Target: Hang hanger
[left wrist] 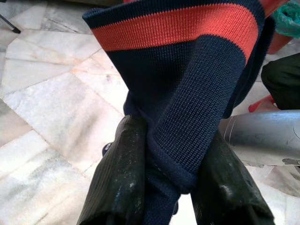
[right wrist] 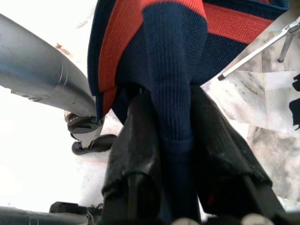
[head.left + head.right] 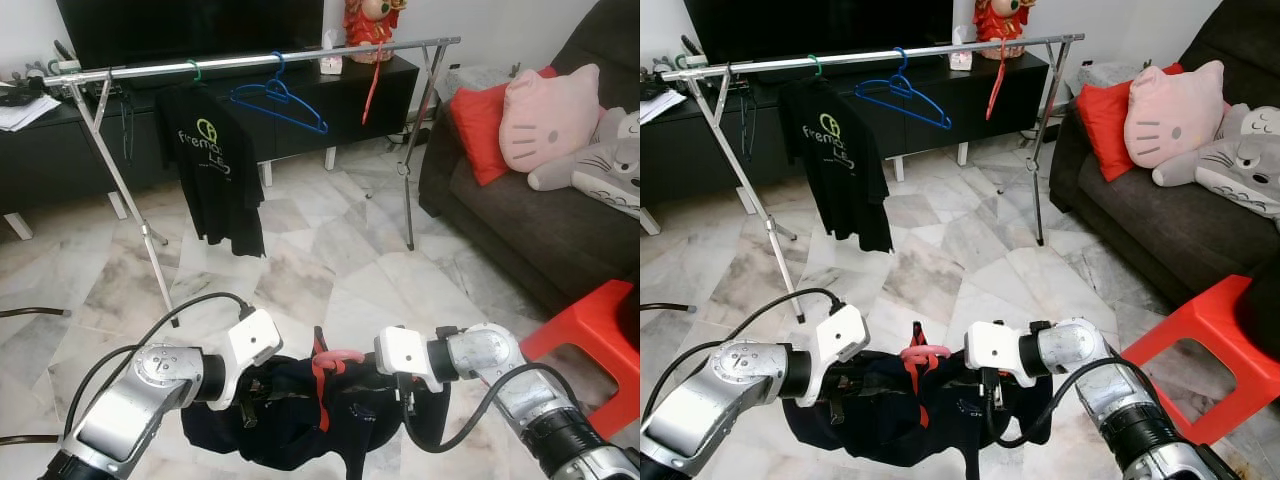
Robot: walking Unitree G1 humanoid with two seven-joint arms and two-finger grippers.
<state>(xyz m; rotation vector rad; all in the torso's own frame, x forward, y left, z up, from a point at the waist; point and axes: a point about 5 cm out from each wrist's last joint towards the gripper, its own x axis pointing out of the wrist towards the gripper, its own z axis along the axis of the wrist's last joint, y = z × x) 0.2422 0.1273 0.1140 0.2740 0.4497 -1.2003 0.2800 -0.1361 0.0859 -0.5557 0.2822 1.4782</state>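
A navy knit garment [image 3: 300, 415] with a red stripe hangs on a pink hanger [image 3: 338, 356], held low in front of me between both arms. My left gripper [image 3: 256, 392] is shut on the garment's left side, and the left wrist view shows navy fabric [image 1: 187, 117] pinched between its black fingers [image 1: 122, 173]. My right gripper [image 3: 405, 388] is shut on the right side, its fingers [image 2: 220, 145] clamping a fold of the same knit [image 2: 171, 84]. The silver drying rack bar [image 3: 250, 62] stands a few steps ahead, above the height of the grippers.
On the rack hang a black T-shirt [image 3: 215, 170] on a green hanger, a bare blue hanger [image 3: 280, 100] and a red hanger [image 3: 372, 85]. A dark sofa [image 3: 540, 220] with cushions sits right, a red stool [image 3: 590, 330] near right. A black TV cabinet [image 3: 300, 110] stands behind the rack.
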